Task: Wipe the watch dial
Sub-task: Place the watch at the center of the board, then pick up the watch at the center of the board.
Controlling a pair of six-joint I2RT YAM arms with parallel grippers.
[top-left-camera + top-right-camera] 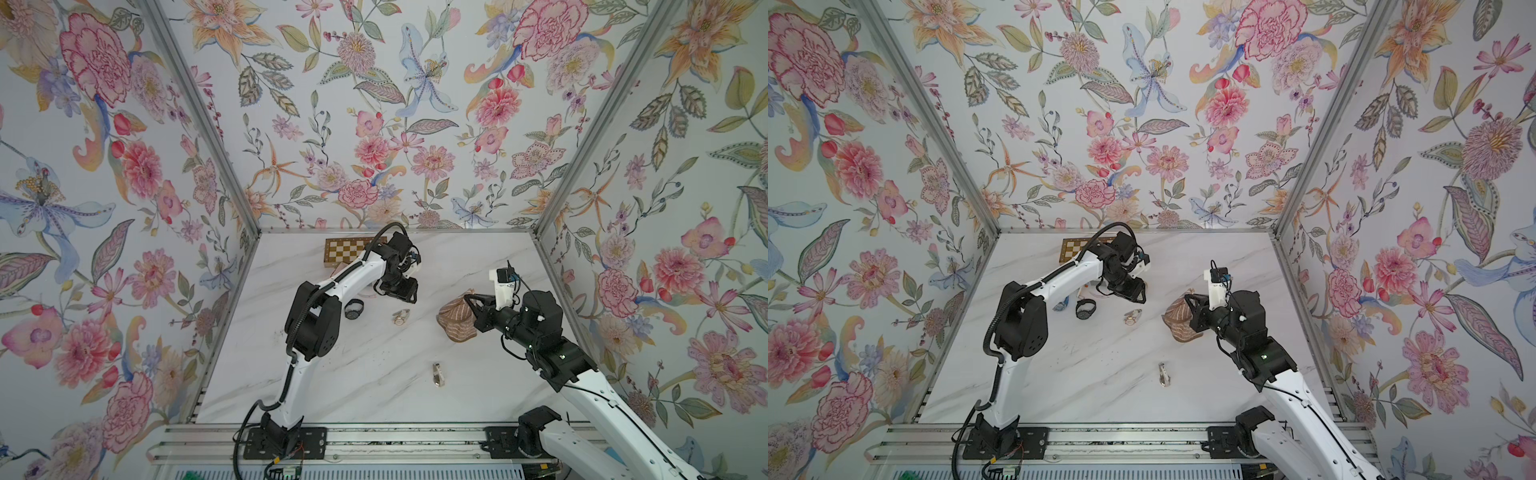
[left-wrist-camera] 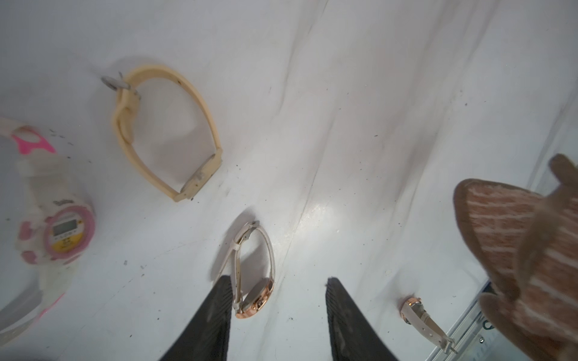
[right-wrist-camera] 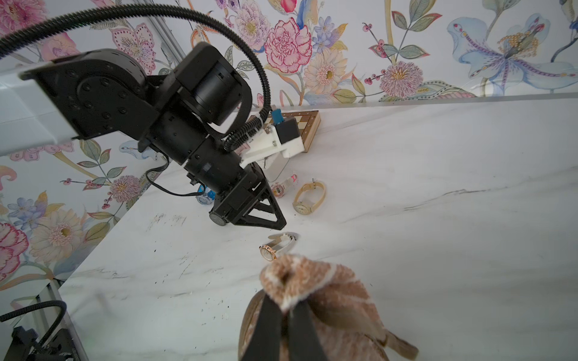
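Left claw point(image 2: 278, 279) spread near rose-gold watch point(image 2: 258, 300), right claw point(image 3: 284, 301) raised — pinching cloth point(image 3: 312, 275)

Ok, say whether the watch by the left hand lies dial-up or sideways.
On its side: the rose-gold watch rests on its case edge, dial facing sideways.

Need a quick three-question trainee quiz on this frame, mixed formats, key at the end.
1. True or false: the right arm's jaws are shut on the cloth.
2. Pick one: the rose-gold watch nearest the left arm's jaws is A) clamped in them, B) lying on the table with those jaws open close by, C) under the cloth.
3. Fill in: the board at the table's back edge is a ____.
Key: 1 true; 2 B; 3 chessboard.
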